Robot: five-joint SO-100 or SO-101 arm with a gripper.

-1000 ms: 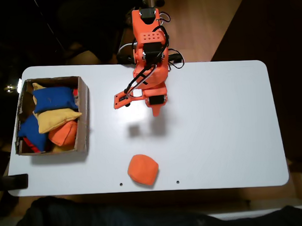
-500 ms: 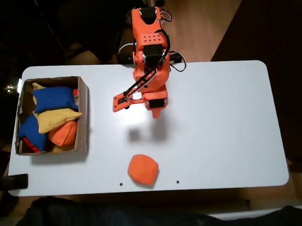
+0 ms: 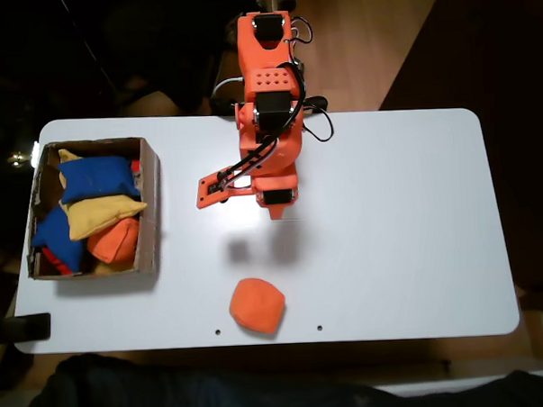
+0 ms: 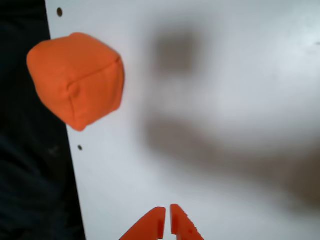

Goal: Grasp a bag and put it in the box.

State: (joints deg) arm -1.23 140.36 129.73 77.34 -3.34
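I'm in the approach: my claw [image 4: 167, 222] hangs clenched and empty over the table [image 3: 399, 234], the bag [image 3: 256, 306] lies near the front edge (well apart from the box [image 3: 151, 218]), so next I open and descend.

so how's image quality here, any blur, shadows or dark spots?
Wrist view: soft overall, the bag only fairly sharp, broad blurred shadows across the white table, and the jaws at the bottom edge nearly together. Fixed view: the table is bright and evenly lit, the surroundings nearly black, with the arm's small shadow above the bag; the box is legible.
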